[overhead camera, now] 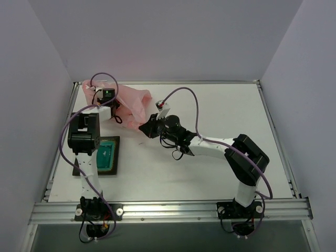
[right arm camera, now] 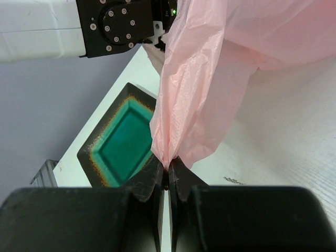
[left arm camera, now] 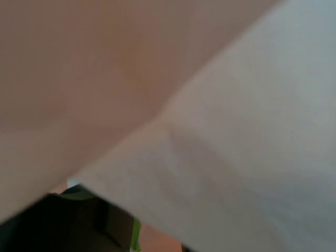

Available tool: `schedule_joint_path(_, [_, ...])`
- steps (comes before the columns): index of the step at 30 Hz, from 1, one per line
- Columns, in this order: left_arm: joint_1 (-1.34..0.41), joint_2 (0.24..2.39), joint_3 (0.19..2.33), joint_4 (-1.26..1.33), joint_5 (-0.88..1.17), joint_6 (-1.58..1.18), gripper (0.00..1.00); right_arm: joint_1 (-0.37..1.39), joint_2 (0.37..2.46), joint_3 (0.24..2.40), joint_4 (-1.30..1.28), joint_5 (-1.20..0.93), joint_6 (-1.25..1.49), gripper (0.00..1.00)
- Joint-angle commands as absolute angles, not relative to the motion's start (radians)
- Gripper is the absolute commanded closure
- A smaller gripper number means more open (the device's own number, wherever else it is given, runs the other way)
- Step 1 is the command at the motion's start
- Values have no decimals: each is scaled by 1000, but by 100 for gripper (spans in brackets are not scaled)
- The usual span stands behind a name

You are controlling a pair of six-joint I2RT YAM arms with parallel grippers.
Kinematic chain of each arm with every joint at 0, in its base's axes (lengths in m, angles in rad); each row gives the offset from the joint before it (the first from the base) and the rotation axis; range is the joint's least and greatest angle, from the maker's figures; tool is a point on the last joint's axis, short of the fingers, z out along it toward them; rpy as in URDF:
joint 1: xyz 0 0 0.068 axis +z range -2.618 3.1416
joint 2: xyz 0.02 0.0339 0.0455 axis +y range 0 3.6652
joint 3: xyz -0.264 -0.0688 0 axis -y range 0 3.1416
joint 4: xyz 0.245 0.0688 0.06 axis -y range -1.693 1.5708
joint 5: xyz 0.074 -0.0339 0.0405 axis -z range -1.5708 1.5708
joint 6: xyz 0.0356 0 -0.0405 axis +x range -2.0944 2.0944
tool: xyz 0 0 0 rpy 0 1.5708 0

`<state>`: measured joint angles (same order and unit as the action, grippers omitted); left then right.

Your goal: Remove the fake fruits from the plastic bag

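The pink plastic bag (overhead camera: 131,100) lies crumpled at the back left of the table. My right gripper (overhead camera: 143,127) is shut on a gathered corner of the plastic bag (right arm camera: 199,94), which rises stretched from the right gripper (right arm camera: 168,170). My left gripper (overhead camera: 116,111) is pushed in among the bag's folds. Blurred bag film (left arm camera: 210,131) fills the left wrist view, and only a dark finger (left arm camera: 79,220) shows at the bottom. Whether it is open or shut cannot be seen. The fake fruits are hidden; a green sliver and an orange patch beside that finger are too blurred to name.
A dark square tray (overhead camera: 116,157) with a teal inside sits at the left, near the left arm; the tray (right arm camera: 86,152) appears again left of the right fingers. White walls enclose the table on three sides, and a metal rail runs along the near edge.
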<state>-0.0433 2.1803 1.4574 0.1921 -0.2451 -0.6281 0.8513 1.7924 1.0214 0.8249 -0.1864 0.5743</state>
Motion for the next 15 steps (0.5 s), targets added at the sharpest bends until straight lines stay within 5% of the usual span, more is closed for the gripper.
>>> schedule_joint_path(1, [-35, 2166, 1460, 264, -224, -641, 76, 845, 1721, 1011, 835, -170, 540, 100])
schedule_joint_path(6, [-35, 2125, 1433, 308, -181, -627, 97, 845, 1767, 1022, 847, -179, 558, 100])
schedule_joint_path(15, [-46, 1892, 1180, 458, -40, -725, 98, 853, 1896, 1092, 937, -166, 588, 100])
